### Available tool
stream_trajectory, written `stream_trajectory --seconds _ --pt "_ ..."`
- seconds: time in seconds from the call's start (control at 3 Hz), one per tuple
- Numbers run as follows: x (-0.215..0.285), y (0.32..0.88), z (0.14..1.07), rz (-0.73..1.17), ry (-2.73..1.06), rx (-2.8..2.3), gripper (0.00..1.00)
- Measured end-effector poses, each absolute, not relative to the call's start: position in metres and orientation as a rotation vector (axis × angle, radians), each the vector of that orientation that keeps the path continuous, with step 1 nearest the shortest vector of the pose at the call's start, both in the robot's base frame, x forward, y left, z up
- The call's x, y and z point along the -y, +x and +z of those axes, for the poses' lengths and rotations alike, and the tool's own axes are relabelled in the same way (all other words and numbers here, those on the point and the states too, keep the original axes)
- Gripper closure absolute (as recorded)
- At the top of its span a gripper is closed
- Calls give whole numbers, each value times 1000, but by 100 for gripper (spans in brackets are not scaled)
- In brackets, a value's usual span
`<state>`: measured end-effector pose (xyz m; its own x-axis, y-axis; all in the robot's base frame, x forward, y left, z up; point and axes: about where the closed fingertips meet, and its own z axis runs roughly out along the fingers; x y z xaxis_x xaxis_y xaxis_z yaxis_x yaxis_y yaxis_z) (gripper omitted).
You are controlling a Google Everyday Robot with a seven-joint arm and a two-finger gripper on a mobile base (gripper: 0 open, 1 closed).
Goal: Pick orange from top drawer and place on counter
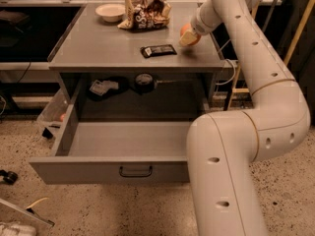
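The orange is at the right side of the counter, held between the pale fingers of my gripper, at or just above the surface. The arm reaches in from the upper right and hides the far side of the fruit. The top drawer is pulled wide open below the counter. Its dark handle is at the front, and its inside shows grey floor and a few small items at the back.
On the counter are a white bowl, a crumpled snack bag and a black bar just left of the orange. Small items lie in the back of the drawer. A clear bin stands at the left. My arm's big elbow blocks the drawer's right side.
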<state>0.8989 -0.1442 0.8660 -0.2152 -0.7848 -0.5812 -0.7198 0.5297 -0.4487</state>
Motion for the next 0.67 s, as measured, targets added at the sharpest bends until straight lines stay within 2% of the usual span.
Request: stream_trajectory --seconds 0.33,0.67 --pt "144 899 866 -103 -1223 -1971 81" --pt "144 899 866 -103 -1223 -1971 58"
